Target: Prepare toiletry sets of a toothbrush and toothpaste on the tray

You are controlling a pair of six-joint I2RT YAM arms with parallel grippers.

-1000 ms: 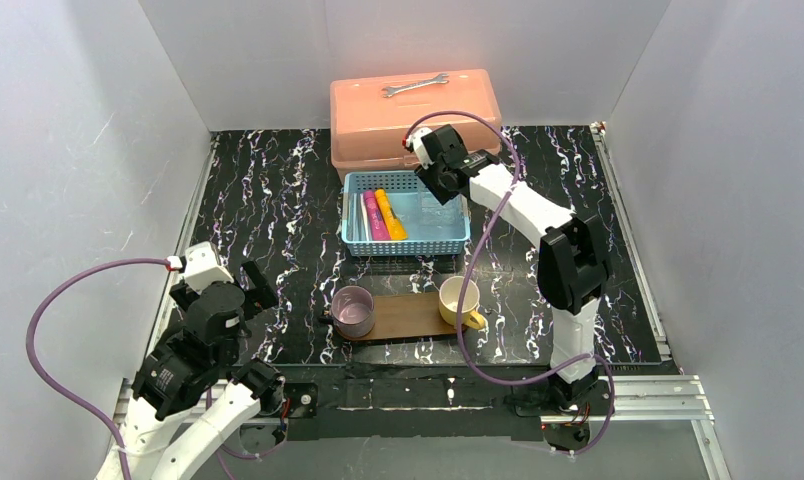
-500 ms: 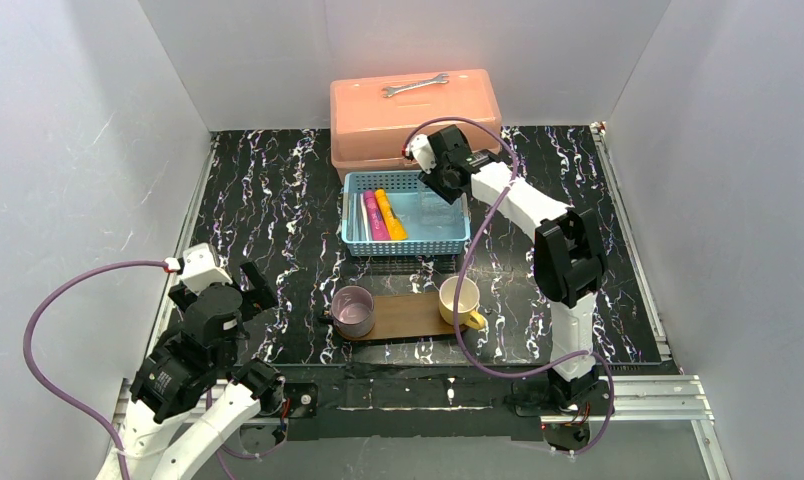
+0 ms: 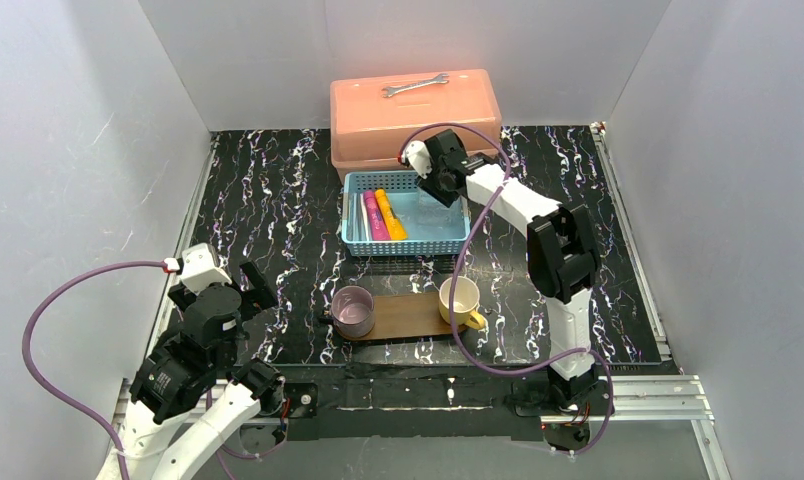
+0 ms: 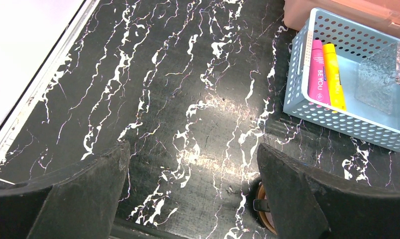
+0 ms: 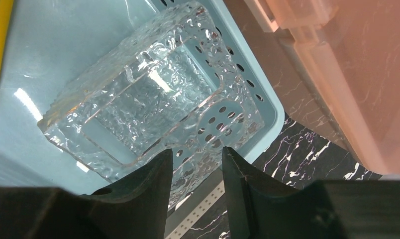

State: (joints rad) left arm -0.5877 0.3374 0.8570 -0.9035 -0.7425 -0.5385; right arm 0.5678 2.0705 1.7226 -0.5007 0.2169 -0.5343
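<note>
The light-blue basket [image 3: 406, 243] holds a yellow toothpaste tube [image 3: 387, 214], a pink toothpaste tube [image 3: 374, 216] and pale toothbrushes [image 3: 358, 216] along its left side. Both tubes show in the left wrist view too, pink [image 4: 317, 74] and yellow [image 4: 333, 74]. The dark-brown tray [image 3: 408, 314] lies nearer me with a cup on each end. My right gripper [image 3: 444, 183] hangs over the basket's back right corner, partly open over the end of a clear textured dish [image 5: 138, 99] that stands tilted in the basket. My left gripper [image 3: 254, 290] is open over bare table at the near left.
A purple cup [image 3: 353, 310] and a yellow cup [image 3: 460, 299] stand on the tray's ends. A salmon plastic box [image 3: 415, 120] with a steel wrench [image 3: 415, 86] on its lid sits right behind the basket. White walls close in the table on three sides.
My right gripper has shifted a little left and toward the front over the basket's rear right corner, its arm folding in. The left arm has stayed still.
</note>
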